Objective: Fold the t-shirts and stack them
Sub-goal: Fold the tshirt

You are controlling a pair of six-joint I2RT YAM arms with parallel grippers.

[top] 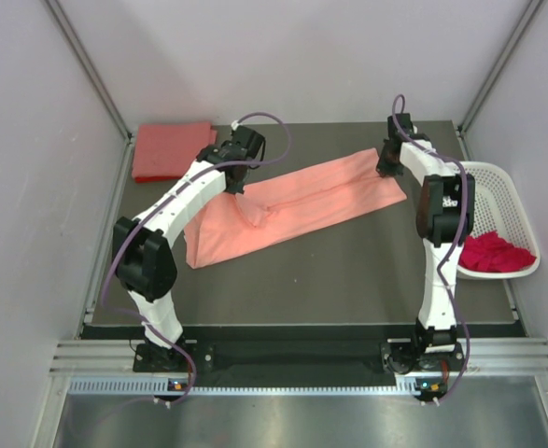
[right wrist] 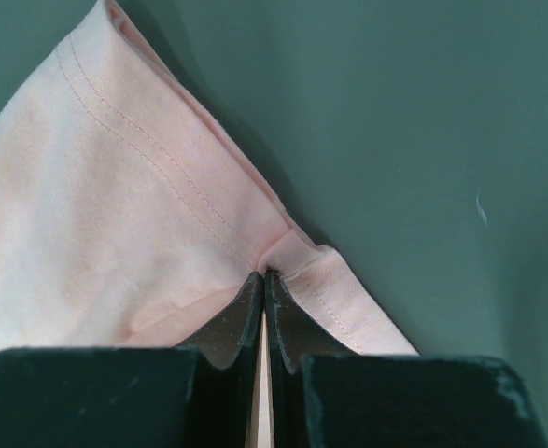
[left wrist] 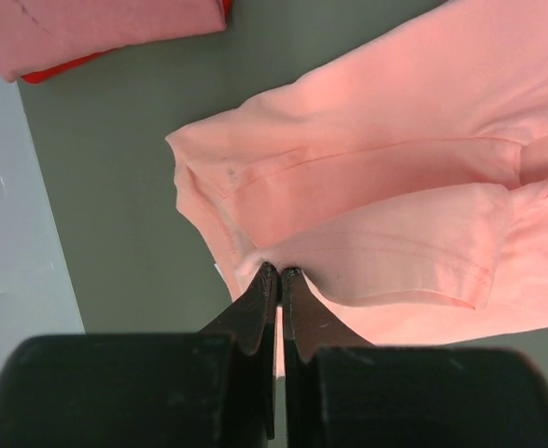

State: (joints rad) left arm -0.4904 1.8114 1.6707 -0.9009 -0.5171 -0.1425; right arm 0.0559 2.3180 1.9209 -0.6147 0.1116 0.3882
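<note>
The light salmon-pink t-shirt (top: 302,201) lies stretched in a long band across the dark table, folded lengthwise. My left gripper (top: 240,189) is shut on its edge near a sleeve; in the left wrist view the tips (left wrist: 280,271) pinch the cloth (left wrist: 376,187). My right gripper (top: 388,170) is shut on the middle of the shirt's right end; in the right wrist view the tips (right wrist: 263,273) pinch the stitched hem (right wrist: 143,187). A folded coral-red t-shirt (top: 171,149) lies at the back left, also in the left wrist view (left wrist: 105,23). The deep magenta-red t-shirt (top: 493,252) lies crumpled in the basket.
The white perforated basket (top: 502,187) stands at the table's right edge. Grey walls close in the back and both sides. The dark table top (top: 348,271) shows in front of the pink shirt, with a metal rail along the near edge.
</note>
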